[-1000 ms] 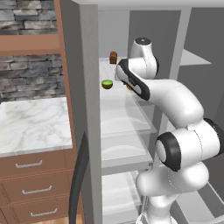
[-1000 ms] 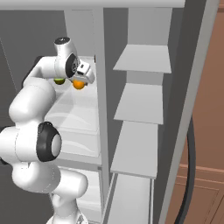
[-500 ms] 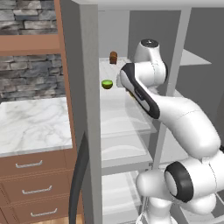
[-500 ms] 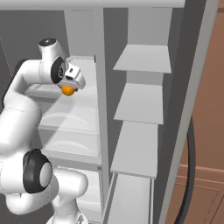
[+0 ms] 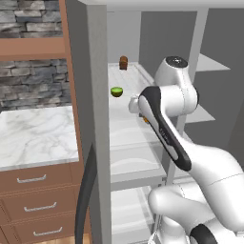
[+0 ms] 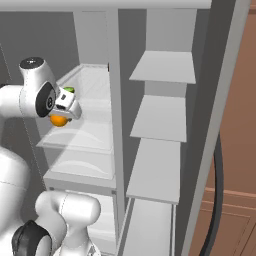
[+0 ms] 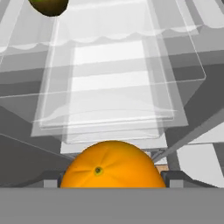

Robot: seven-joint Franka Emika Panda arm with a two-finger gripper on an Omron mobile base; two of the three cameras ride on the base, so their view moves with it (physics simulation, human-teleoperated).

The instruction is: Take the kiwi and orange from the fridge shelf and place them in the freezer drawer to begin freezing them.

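Note:
My gripper [image 6: 60, 118] is shut on the orange [image 7: 112, 165], a smooth bright-orange ball that sits between the dark fingertips [image 7: 175, 176] in the hand view. In the right base view the orange [image 6: 59, 120] hangs under the hand, out in front of the fridge shelves. A sliver of the orange [image 5: 146, 120] peeks from behind the arm in the left base view. The kiwi [image 5: 116, 91], green-faced, rests on the upper translucent shelf [image 5: 125, 110], behind the hand; it also shows as the kiwi [image 7: 49, 5] at the hand view's top left. The freezer drawer is out of view.
A small brown upright item [image 5: 123, 62] stands at the back of the kiwi's shelf. Stacked translucent shelves [image 7: 118, 100] lie below the hand. Door shelves [image 6: 162, 117] stand to the right. A marble counter [image 5: 35, 136] with wooden drawers [image 5: 33, 179] sits left of the fridge wall [image 5: 90, 114].
The arm has pulled back out of the fridge and lowered a little, carrying the orange away from the shelf. The kiwi has stayed in place.

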